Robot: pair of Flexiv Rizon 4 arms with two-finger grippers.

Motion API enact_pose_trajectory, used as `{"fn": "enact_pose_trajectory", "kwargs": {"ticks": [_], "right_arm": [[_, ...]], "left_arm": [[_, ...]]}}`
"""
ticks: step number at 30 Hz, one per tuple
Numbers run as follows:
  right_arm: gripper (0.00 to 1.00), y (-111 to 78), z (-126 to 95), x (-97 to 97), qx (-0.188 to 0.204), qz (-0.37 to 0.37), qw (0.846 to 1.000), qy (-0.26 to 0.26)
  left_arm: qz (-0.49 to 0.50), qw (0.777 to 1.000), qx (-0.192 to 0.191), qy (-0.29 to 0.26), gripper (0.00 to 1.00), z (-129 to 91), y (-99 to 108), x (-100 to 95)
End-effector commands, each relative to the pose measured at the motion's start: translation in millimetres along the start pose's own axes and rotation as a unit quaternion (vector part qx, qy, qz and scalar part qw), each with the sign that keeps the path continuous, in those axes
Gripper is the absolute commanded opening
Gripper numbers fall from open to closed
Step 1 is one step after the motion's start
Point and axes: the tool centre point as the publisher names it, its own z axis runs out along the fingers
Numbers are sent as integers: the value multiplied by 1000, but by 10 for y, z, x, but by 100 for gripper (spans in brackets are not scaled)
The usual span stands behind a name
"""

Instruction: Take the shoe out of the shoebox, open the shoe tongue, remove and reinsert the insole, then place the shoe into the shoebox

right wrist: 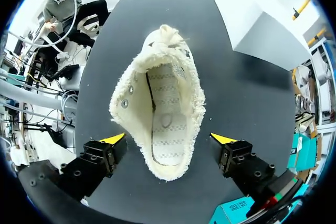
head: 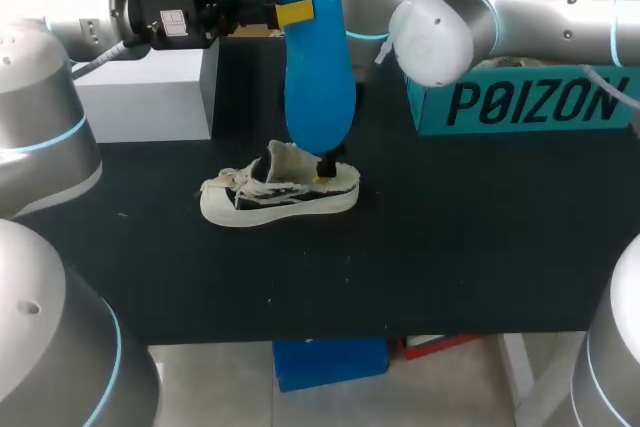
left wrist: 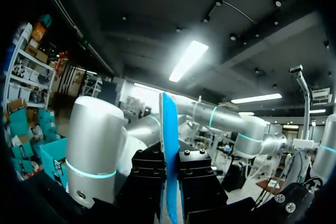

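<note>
A white low-top shoe (head: 275,197) lies on the black table, toe pointing left. The blue insole (head: 318,57) hangs upright above its heel, with my left gripper (head: 293,13) shut on its upper part. The left wrist view has the insole (left wrist: 169,129) edge-on, clamped between the left gripper (left wrist: 170,182) fingers. My right gripper (right wrist: 169,139) stands open over the shoe (right wrist: 163,103), one yellow tip on each side of the heel and neither touching it. The shoe's mouth is spread wide and empty inside. In the head view the insole hides most of the right gripper.
A teal shoebox (head: 530,97) stands at the back right, close behind my right arm. At the back left stands a white box (head: 150,87). The table's front edge (head: 400,332) runs below the shoe.
</note>
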Motion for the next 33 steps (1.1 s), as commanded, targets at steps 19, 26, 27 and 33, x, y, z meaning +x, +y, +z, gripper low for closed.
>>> {"fn": "enact_pose_trajectory", "kwargs": {"ticks": [19,26,27,33], "right_arm": [[100,-49,-46,12,-39,17,999,-32],[100,-96,-58,-5,-73,15,996,-46],[100,-98,-57,-11,-80,14,996,-49],[100,-128,-28,-18,-121,11,991,-58]], "left_arm": [[0,1000,0,-2,0,16,7,2],[0,1000,0,-2,0,16,7,2],[0,1000,0,-2,0,16,7,2],[0,1000,0,-2,0,16,7,2]]}}
